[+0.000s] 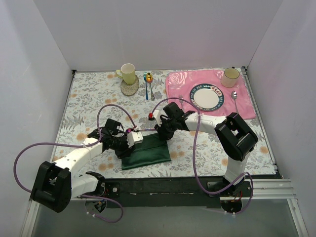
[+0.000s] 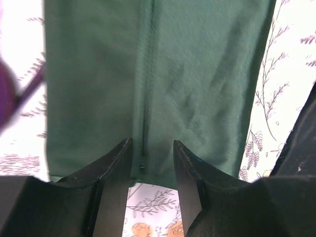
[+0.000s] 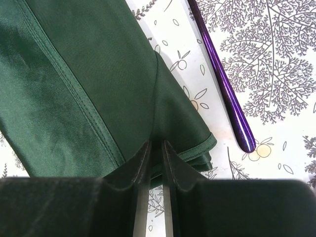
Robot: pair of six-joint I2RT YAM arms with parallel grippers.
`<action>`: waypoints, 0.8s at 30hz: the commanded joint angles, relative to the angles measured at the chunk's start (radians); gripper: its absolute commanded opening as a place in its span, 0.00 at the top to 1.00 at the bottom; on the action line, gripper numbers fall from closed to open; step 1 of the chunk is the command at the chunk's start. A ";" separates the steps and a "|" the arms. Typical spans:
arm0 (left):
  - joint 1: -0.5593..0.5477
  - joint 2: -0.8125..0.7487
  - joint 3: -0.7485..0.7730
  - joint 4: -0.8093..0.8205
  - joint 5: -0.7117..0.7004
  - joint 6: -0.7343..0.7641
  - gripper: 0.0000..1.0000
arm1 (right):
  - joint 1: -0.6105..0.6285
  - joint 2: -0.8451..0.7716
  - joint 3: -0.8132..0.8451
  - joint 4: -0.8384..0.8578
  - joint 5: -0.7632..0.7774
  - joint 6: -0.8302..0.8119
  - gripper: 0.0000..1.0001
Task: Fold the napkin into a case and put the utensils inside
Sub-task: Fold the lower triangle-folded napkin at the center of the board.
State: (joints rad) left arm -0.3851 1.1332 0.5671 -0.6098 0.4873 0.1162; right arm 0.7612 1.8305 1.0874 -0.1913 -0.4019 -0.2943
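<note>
— Black fingers of the left gripper (image 2: 152,143) are being held apart over the left edge of the napkin (image 2: 148,74), with a stitched seam running between them. Nothing is being gripped there.

— And the right gripper (image 3: 156,143)?

— Its jaws are being pressed almost together on a raised crease at one corner of the cloth. As far as can be judged, the napkin is being pinched there.

— Where is the napkin being found?

— It is being seen as a dark green folded rectangle on the floral tablecloth (image 1: 89,98), between the two arms. A purple utensil handle (image 3: 224,84) is lying just beside that corner, not touching the cloth. Whether it is the spoon or the fork cannot be told.

— How is the cloth being expected to behave?

— It is being judged soft, light and limp, with a sheen that suggests slipperiness, so stacked layers are likely to be dragged askew. Hold is best taken at a hemmed edge of the top layer only, where the stitching is firmer. The utensil looks thin, hard and slick, and is best taken across its handle.
</note>
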 commanded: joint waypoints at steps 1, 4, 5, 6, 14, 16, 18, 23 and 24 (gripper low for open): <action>-0.023 0.011 -0.033 0.028 -0.045 -0.004 0.62 | -0.008 0.029 0.017 -0.108 0.071 -0.029 0.76; -0.032 0.030 -0.044 0.036 -0.070 -0.007 0.63 | -0.010 0.023 0.026 -0.122 0.072 -0.039 0.74; -0.031 0.033 -0.047 0.039 -0.075 -0.009 0.63 | -0.008 0.021 0.035 -0.128 0.069 -0.042 0.73; -0.032 0.034 -0.049 0.042 -0.078 -0.009 0.64 | -0.008 0.019 0.039 -0.132 0.069 -0.043 0.72; -0.035 0.028 -0.065 0.051 -0.078 -0.010 0.64 | -0.008 -0.007 0.097 -0.207 0.081 -0.040 0.63; -0.037 0.031 -0.065 0.056 -0.079 -0.013 0.64 | -0.008 -0.013 0.109 -0.221 0.087 -0.034 0.59; -0.038 0.033 -0.065 0.056 -0.078 -0.015 0.64 | -0.010 -0.008 0.123 -0.238 0.092 -0.025 0.57; -0.041 0.031 -0.065 0.058 -0.082 -0.018 0.64 | 0.003 0.007 0.115 -0.247 0.106 -0.025 0.57; -0.041 0.028 -0.064 0.058 -0.082 -0.020 0.64 | 0.006 0.009 0.109 -0.241 0.107 -0.025 0.57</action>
State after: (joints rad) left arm -0.4213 1.1633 0.5224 -0.5385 0.4313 0.1043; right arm 0.7601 1.8328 1.1801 -0.3977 -0.3222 -0.3180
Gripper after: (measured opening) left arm 0.359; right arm 0.435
